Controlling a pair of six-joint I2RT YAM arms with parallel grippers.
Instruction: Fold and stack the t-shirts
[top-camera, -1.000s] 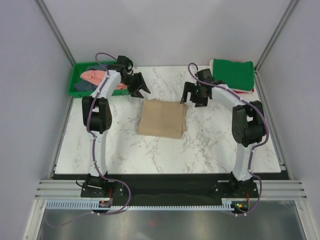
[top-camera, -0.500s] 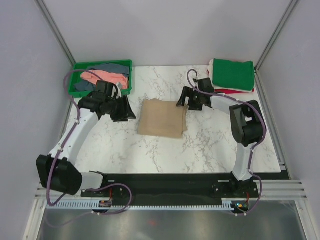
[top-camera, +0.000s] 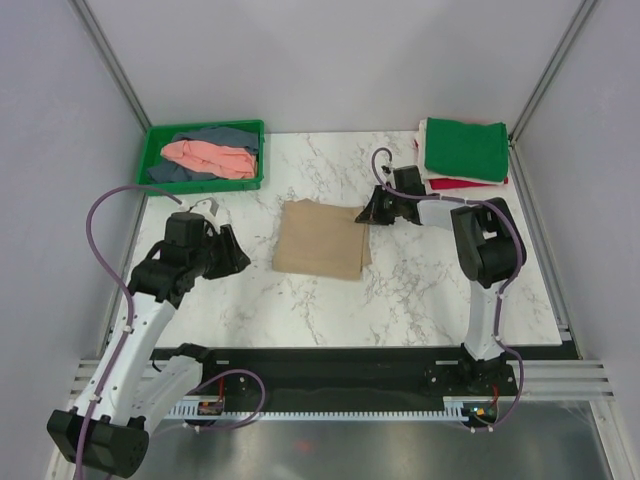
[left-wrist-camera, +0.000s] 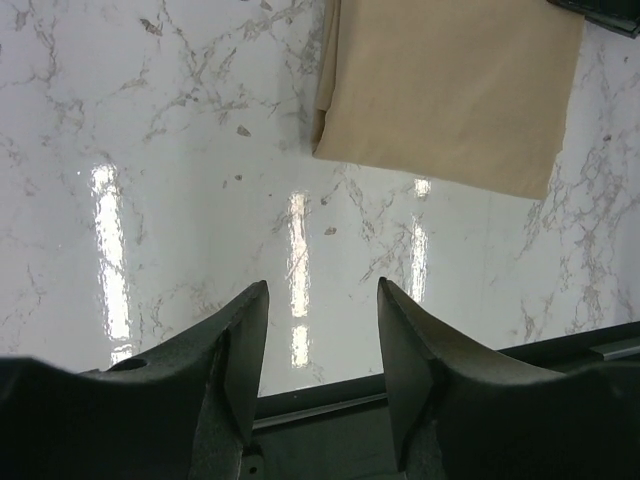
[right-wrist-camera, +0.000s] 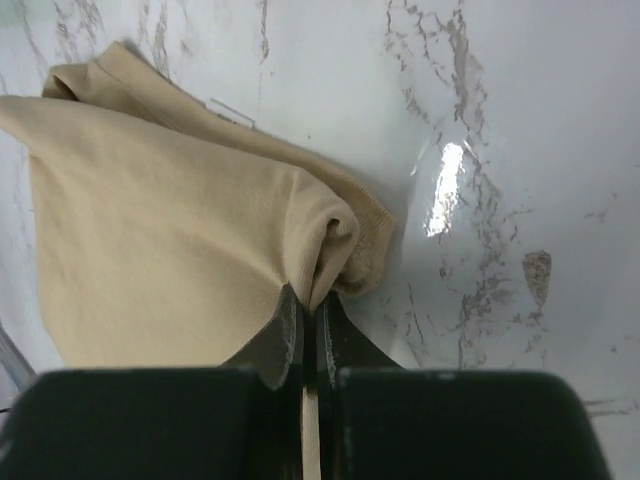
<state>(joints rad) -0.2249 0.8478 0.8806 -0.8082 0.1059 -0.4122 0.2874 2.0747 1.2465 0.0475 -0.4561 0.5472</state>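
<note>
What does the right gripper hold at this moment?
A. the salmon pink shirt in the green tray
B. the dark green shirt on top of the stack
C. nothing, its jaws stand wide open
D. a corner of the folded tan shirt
D: in the right wrist view the right gripper is shut on a bunched corner of the tan shirt.
</note>
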